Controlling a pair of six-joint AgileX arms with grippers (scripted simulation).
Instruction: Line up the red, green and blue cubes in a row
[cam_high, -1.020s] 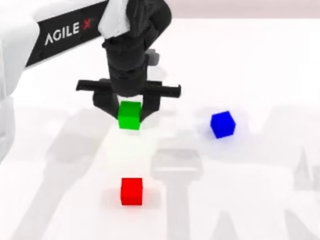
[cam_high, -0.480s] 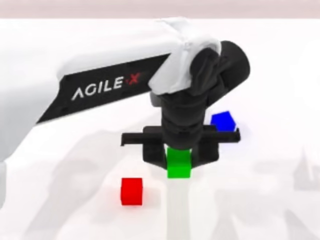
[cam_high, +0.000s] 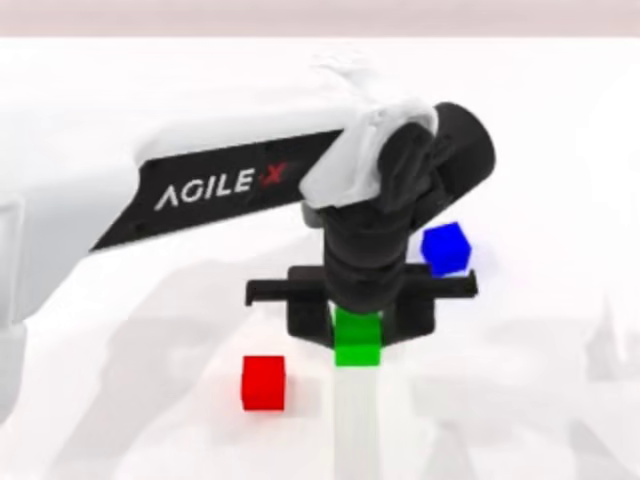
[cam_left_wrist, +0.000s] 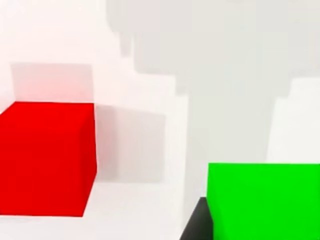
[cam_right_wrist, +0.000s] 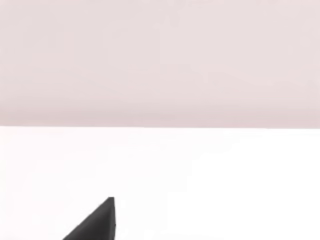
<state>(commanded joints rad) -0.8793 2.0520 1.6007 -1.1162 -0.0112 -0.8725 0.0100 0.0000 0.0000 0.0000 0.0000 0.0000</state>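
My left gripper (cam_high: 357, 335) pinches the green cube (cam_high: 357, 340) just right of the red cube (cam_high: 263, 382), with the blue cube (cam_high: 445, 247) farther back on the right. To place it well, I should lower it level with red, leaving a small gap, before releasing.

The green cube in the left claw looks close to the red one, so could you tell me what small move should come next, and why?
Probably lower it a little and release. The left claw grips the green cube just right of the red cube and a touch farther back, a gap between them. The blue cube sits farther back right, not yet in line. The right arm does not show from above.
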